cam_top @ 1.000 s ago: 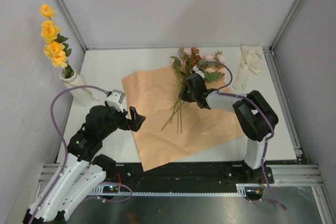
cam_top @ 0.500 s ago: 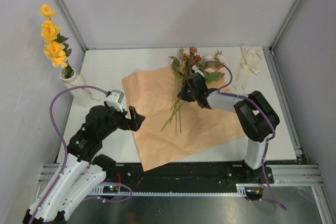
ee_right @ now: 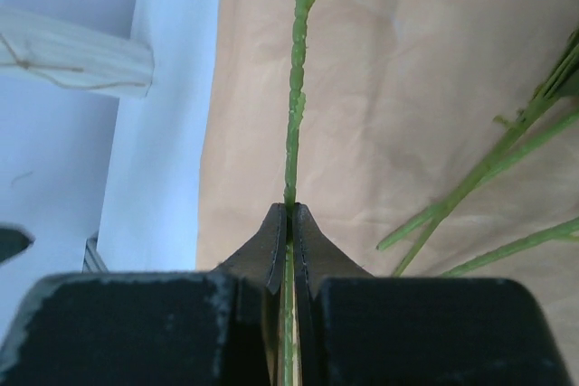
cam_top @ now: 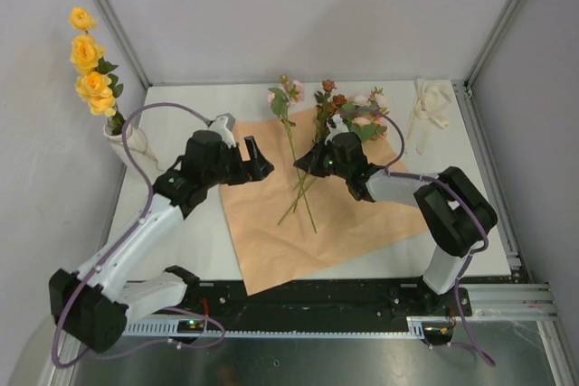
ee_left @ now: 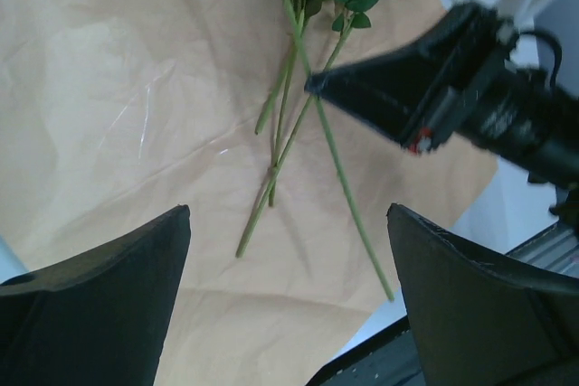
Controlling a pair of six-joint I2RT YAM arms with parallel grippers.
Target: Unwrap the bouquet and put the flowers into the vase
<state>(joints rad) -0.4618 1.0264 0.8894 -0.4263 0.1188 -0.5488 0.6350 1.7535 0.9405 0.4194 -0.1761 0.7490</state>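
Right gripper (cam_top: 306,162): pinched tight on a single thin green stem (cam_top: 291,137); in the right wrist view the fingertips (ee_right: 276,241) meet around it with no gap.
Left gripper (cam_top: 258,160): spread wide and holding nothing, above the left part of the peach-orange paper (cam_top: 362,214), touching none of the stems (both fingers frame paper and stems in its own view).
Held stem, long axis: runs far to near, pink bloom (cam_top: 291,89) at the far end beyond the paper's far edge, cut end near and a little to the right.
Held stem, grip point: roughly mid-length, taken from the right side.
Other flowers (cam_top: 357,115): heads clustered at the paper's far right corner, stems (cam_top: 303,189) trailing near and left across the sheet, crossing under the held one.
Vase (cam_top: 116,139): upright at the table's (cam_top: 199,101) far left, well apart from both grippers.
Vase contents: tall yellow blooms (cam_top: 90,56).
Ribbon (cam_top: 429,110): loose at the far right, off the paper.
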